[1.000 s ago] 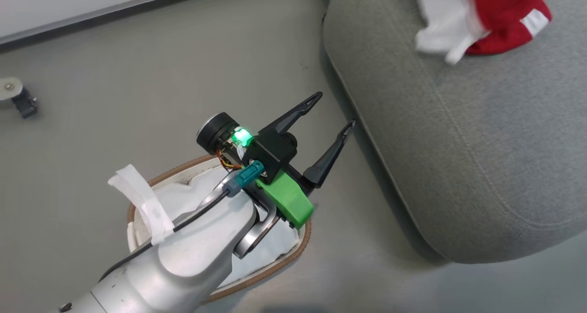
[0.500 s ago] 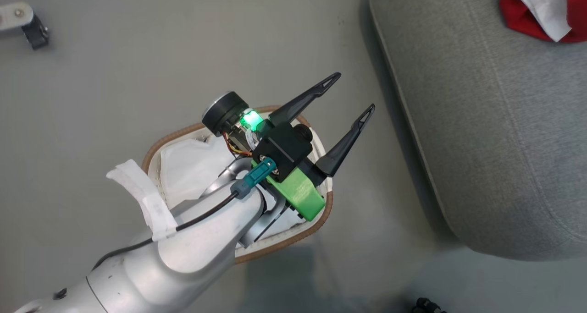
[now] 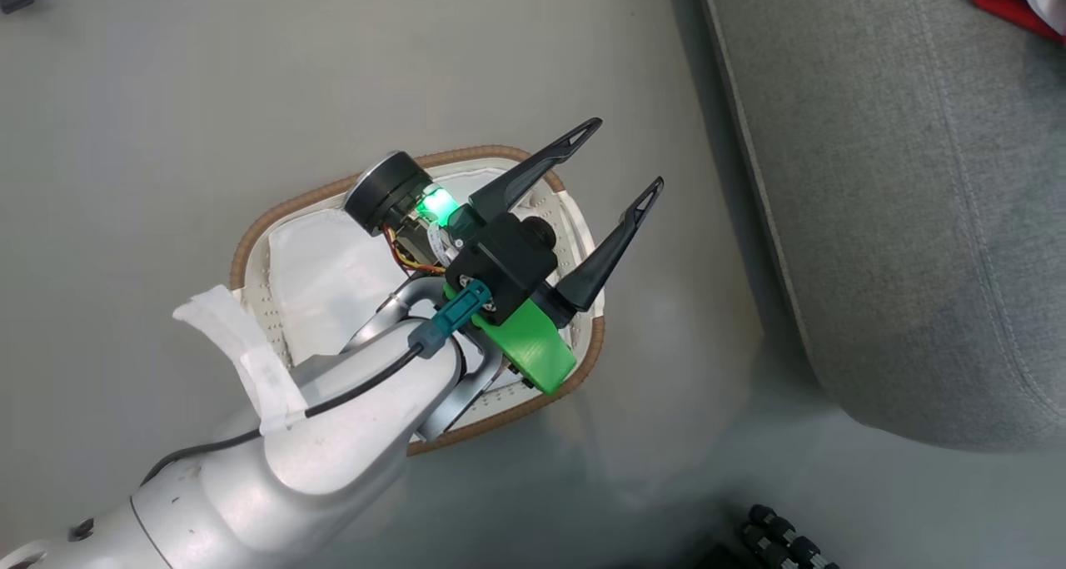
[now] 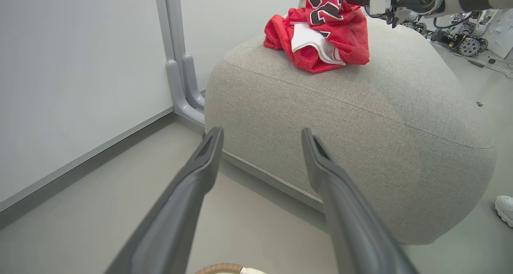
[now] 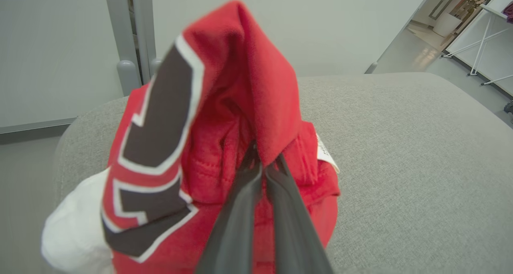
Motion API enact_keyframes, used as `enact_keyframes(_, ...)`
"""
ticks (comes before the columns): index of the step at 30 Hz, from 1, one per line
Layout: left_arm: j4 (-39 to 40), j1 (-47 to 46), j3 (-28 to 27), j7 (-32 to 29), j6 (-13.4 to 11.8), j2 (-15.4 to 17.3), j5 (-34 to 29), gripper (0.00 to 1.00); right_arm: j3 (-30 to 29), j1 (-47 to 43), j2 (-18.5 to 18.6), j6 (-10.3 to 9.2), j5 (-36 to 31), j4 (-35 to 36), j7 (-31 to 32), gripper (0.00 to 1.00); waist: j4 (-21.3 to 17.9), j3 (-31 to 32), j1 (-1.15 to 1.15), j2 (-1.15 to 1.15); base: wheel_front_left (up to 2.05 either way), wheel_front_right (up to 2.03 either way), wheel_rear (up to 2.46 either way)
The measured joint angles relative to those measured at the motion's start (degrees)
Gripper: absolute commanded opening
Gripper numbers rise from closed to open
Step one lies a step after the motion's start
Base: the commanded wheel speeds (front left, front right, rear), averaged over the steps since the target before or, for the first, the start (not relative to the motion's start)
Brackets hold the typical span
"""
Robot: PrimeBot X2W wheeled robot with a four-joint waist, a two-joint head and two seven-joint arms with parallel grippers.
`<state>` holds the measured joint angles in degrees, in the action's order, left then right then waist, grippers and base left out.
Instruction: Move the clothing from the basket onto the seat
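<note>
**Red kit up on the seat, one gripper pinching it**

Down on the floor [image 3: 125, 136] to the left sits the laundry basket [image 3: 241, 261]. Where the arm doesn't cover it, I can make out just the white liner sheet [image 3: 321, 277] inside. The left gripper [image 3: 626, 152] hangs above the basket's far rim, its fingers spread wide with nothing between them, pointing toward the seat [image 3: 874, 219].

Over to the right, that big grey cushion carries the red clothing [image 4: 320, 37], heaped near its back edge. The right gripper [image 5: 262, 163] is pinched tight on a fold of it, beside the numerals of the jersey [image 5: 160, 145]. It pulls that fold into a peak while the rest slumps on the cushion.

The cloth looks light, limp and soft, so I'd expect it to sag and trail from any hold. A bunched fold or a trimmed hem seems the safest place to grip. A single thin layer could slide out from such narrow fingers.
</note>
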<state>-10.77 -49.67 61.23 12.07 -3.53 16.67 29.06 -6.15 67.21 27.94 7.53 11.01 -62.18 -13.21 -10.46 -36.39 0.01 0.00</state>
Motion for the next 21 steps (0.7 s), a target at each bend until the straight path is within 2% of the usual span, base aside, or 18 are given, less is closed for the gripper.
enact_keyframes(1,0.1,0.0,0.0,0.0,0.0,0.1,0.0,1.00,0.1,0.0,-0.4,0.00,0.0,-0.4,-0.2,0.68,-0.3,0.0,0.00,0.00,0.00,0.00,0.00)
enact_keyframes(2,0.2,0.0,-0.1,-0.1,0.0,0.2,0.0,1.00,0.2,-0.2,-0.6,0.00,0.0,-0.6,-0.5,0.97,-0.6,0.1,0.00,0.00,0.00,0.00,0.00)
enact_keyframes(3,0.3,0.0,-0.1,-0.2,-0.1,0.3,0.1,1.00,0.5,-0.3,-0.8,0.00,0.0,-0.7,-0.6,1.00,-0.9,0.2,0.00,0.00,0.00,0.00,0.00)
enact_keyframes(12,0.5,0.3,-0.9,0.3,-0.9,1.4,1.3,1.00,5.6,-2.7,-3.1,0.00,2.4,0.5,-1.5,1.00,-2.9,2.5,0.00,0.00,0.00,0.00,0.00)
enact_keyframes(21,-0.5,3.7,-5.3,2.4,-2.4,1.7,4.1,1.00,13.1,-5.8,-3.5,0.00,6.8,6.6,-1.8,1.00,-4.1,7.4,-0.01,0.00,0.00,0.00,0.00)
